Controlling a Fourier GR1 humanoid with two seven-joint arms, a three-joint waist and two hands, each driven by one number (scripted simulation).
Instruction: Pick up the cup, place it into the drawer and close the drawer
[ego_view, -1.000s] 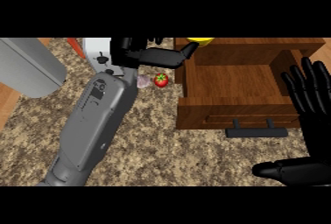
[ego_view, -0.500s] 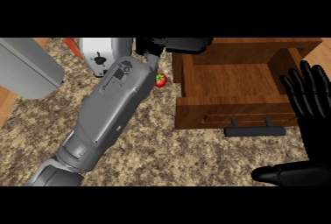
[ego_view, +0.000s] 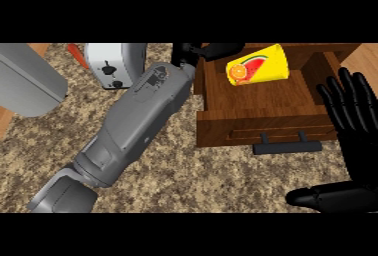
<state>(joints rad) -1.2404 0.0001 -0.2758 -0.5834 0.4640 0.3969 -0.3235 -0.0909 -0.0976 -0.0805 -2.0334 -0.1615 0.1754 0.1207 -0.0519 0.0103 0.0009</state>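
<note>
Yellow cup (ego_view: 258, 65), printed with a watermelon slice and an orange slice, lies tilted inside the open wooden drawer (ego_view: 258, 107), toward its back left corner. Drawer pulled out over the speckled stone counter (ego_view: 184, 175); dark bar handle (ego_view: 288, 147) on its front face, near side.

Left hand (ego_view: 210, 50) at the drawer's back left rim, just beside the cup. Fingers look spread and straightish, not wrapped round the cup; contact with the cup is hard to judge from this angle, possibly a fingertip near its rim. Grey left forearm (ego_view: 133, 125) runs diagonally from lower left up to the drawer.

Right hand (ego_view: 354, 115) at the right edge, fingers straight and pointing up, thumb low near the bottom edge, holding nothing. Resting beside the drawer's right side.

White toaster (ego_view: 111, 65) on the counter left of the forearm, an orange-red object (ego_view: 77, 55) partly hidden behind it. Grey metal appliance (ego_view: 29, 82) at far left.
</note>
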